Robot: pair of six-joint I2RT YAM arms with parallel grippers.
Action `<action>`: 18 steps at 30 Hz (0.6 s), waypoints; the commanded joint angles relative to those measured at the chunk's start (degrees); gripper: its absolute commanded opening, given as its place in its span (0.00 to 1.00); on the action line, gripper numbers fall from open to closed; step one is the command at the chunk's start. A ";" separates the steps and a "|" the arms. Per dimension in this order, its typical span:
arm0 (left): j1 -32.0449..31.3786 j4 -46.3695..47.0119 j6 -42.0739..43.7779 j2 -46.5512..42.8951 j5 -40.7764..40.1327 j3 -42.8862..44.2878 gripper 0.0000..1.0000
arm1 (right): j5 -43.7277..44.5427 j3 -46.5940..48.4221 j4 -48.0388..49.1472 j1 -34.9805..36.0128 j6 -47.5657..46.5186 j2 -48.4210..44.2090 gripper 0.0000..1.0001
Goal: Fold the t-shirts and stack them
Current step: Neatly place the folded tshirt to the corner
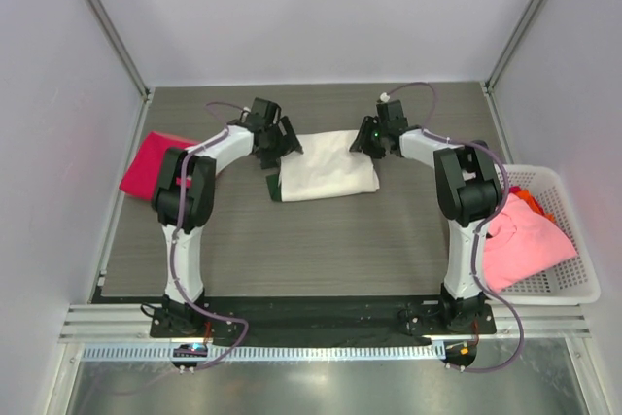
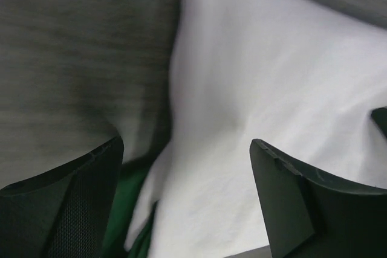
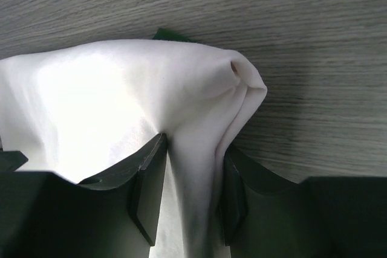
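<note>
Mid table (image 1: pixel 292 240), white shirt (image 1: pixel 326 167) lies partly folded. Its corner between part-open jaws of right gripper (image 3: pixel 193 146); left gripper (image 2: pixel 186 144) spread wide over other edge, holds nothing. Risk: one-sided pull drags shirt crooked, fold falls open

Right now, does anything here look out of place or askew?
Two things. The pink shirt spills over the basket's rim instead of lying inside. The white shirt lies slightly askew, with a green part poking out at one corner.

Lab test cell: plain white walls (image 1: pixel 321 7), aluminium rail (image 1: pixel 321 323), wood-grain table (image 1: pixel 321 240)
</note>
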 commanded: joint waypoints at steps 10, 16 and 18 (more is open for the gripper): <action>0.52 -29.77 12.04 -12.50 -47.69 -7.48 0.77 | 3.87 -11.01 5.85 0.66 2.02 -6.47 0.43; 0.34 -35.05 13.18 -3.81 -55.79 -3.80 0.71 | 3.61 -11.80 6.65 0.49 2.81 -7.00 0.43; 0.34 -36.37 13.18 -1.60 -59.40 -2.47 0.69 | 3.34 -11.80 6.65 0.49 2.90 -7.09 0.43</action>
